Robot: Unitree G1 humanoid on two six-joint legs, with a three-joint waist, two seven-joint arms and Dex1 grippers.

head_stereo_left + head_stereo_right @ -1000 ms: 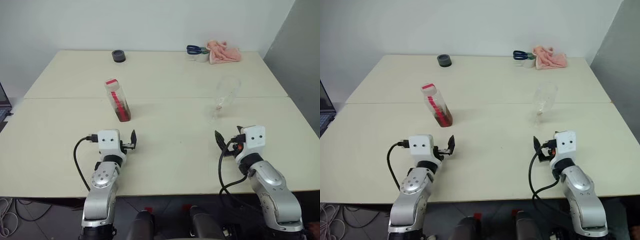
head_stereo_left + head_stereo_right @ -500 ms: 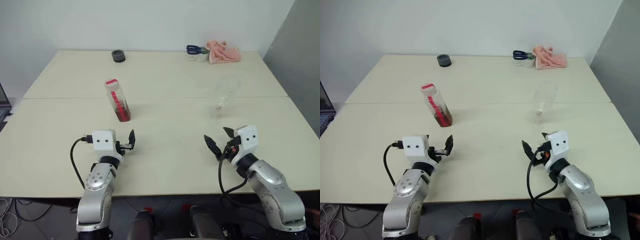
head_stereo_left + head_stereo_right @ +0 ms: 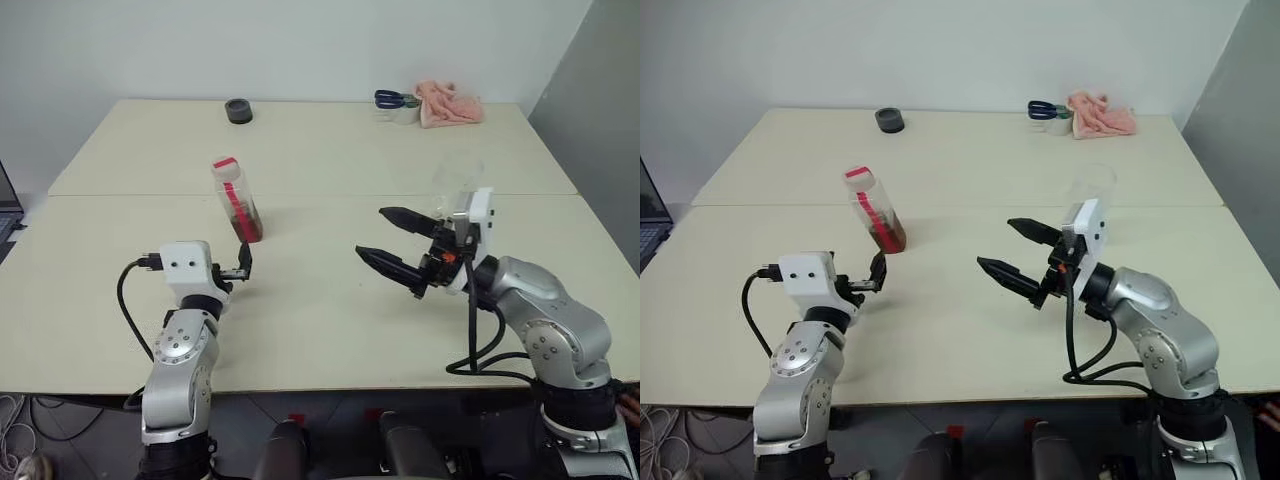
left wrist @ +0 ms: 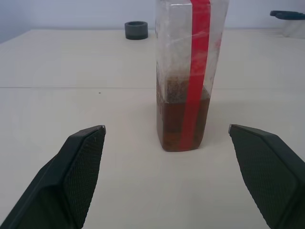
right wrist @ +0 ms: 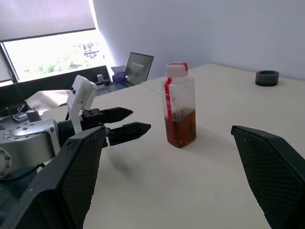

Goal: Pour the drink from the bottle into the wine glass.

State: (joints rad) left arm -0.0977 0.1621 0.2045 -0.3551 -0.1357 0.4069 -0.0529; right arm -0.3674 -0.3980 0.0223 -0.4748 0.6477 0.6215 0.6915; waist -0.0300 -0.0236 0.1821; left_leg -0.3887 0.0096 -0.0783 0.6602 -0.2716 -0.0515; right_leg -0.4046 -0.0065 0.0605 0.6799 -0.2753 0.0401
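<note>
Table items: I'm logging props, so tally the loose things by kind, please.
Bottle: 1
Wine glass: 1
Dark round puck: 1
Scissors: 1
Pink cloth: 1
White container: 1
Total: 6

Capped bottle (image 5: 179, 109) stands upright on table (image 5: 190, 176), left pincer (image 5: 125, 125) open beside it

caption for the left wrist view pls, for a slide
Open left pincer lined up on the capped bottle, a third full.
</note>
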